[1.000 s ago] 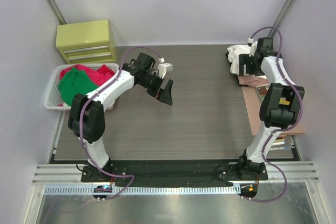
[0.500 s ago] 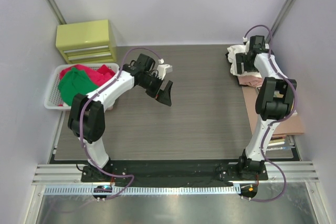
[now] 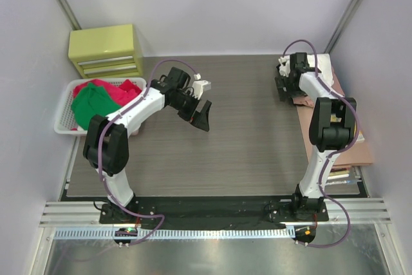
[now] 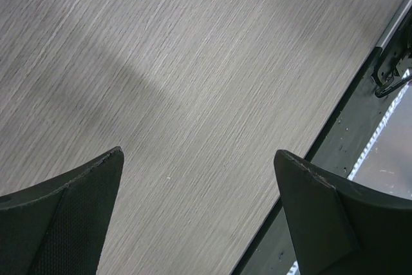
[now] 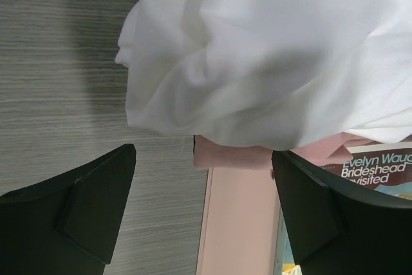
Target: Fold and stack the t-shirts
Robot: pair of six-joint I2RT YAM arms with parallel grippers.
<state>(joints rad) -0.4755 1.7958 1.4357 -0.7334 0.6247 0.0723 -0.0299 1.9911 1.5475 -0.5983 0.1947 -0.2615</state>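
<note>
**Shirts at both ends of a grey tabletop**

White walls close in a grey wood-grain tabletop (image 3: 244, 140). At far left, a yellow drawer unit (image 3: 106, 49) stands behind a white basket (image 3: 62, 120) holding a green t-shirt (image 3: 90, 106) and a red t-shirt (image 3: 125, 88). The left jaws hang wide apart above the wood grain, gripping nothing. At far right, the right jaws gape empty beside a white t-shirt (image 5: 257, 49). It is heaped over a salmon-pink t-shirt (image 5: 232, 156) at the edge of a pink sheet (image 5: 238, 223), near several books (image 5: 376, 169).
</note>
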